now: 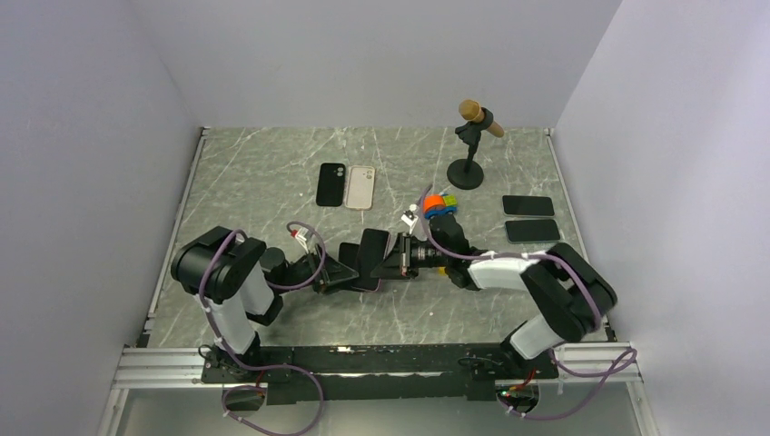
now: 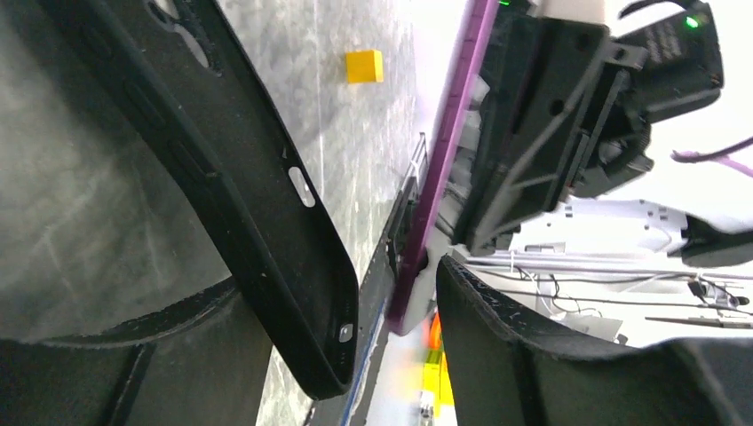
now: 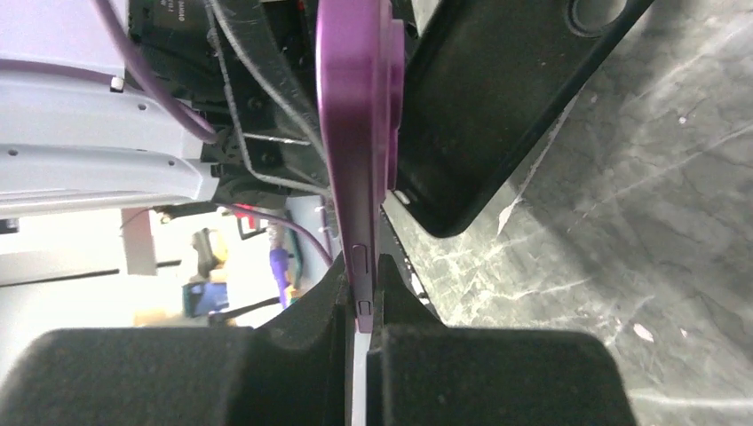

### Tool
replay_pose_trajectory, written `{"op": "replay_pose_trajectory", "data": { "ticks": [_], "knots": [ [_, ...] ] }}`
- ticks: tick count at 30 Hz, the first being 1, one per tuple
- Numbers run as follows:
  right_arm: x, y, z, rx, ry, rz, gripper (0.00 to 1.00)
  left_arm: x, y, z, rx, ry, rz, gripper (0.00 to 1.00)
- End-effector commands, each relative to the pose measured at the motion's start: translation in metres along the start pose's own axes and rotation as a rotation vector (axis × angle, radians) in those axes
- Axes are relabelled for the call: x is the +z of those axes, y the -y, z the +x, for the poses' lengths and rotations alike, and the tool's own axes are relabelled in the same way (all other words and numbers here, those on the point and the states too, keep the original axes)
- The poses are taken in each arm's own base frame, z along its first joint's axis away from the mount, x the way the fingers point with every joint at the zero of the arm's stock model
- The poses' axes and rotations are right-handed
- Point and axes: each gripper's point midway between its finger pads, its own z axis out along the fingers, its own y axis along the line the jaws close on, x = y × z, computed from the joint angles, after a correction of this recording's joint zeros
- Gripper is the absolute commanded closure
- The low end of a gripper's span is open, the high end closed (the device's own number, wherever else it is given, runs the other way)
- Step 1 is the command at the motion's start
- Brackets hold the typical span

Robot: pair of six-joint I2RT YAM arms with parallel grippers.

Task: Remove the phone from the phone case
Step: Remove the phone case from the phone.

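R pincer is clamped shut on the purple phone, seen from R wrist cam. Phone stands edge-on, its lower end nipped btwn the two dark pads and side buttons showing just above the grip. The black case hangs to one side of the phone. It's off it, w/ a gap btwn them at the lower end, and a round camera cutout shows near its top. Grey marbled bench lies behind.

L wrist cam: L pincer has its jaws standing wide apart, not squeezing anything. The case runs diagonally across the frame, its near end down by one pad. The phone's purple edge comes in beside it, close to the other pad but w/ the case clear of that pad. Can't tell if the case rests on the nearer pad. R pincer's black body fills the upper right behind the phone. A small yellow block sits on the bench further off.

Top cam: both pincers meet mid-bench, w/ phone and case btwn them as dark slabs I can't sort apart. Further back lie a black cover and a pale cover, side by side. A mic on a stand is at the rear, w/ a coloured toy in front of it. Two dark handsets lie near the R edge.
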Motion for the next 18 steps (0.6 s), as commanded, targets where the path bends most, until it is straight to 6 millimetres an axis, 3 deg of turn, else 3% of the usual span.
{"op": "replay_pose_trajectory", "data": {
  "ticks": [1, 4, 7, 13, 18],
  "knots": [
    [-0.016, -0.013, -0.020, -0.156, 0.065, 0.128, 1.00, 0.007, 0.017, -0.024, 0.129, 0.099, 0.081, 0.33],
    [-0.034, -0.015, -0.029, -0.219, 0.111, 0.238, 1.00, 0.009, 0.004, -0.025, 0.097, 0.108, 0.044, 0.37],
    [-0.053, -0.025, -0.038, -0.281, 0.161, 0.305, 1.00, 0.009, -0.008, -0.025, 0.069, 0.121, 0.006, 0.51],
    [-0.090, -0.026, -0.051, -0.341, 0.255, 0.426, 1.00, 0.008, -0.023, -0.030, 0.075, 0.142, -0.091, 0.99],
    [-0.110, -0.021, -0.058, -0.355, 0.303, 0.482, 1.00, 0.002, -0.023, -0.055, 0.275, 0.127, -0.307, 1.00]
  ]
}}
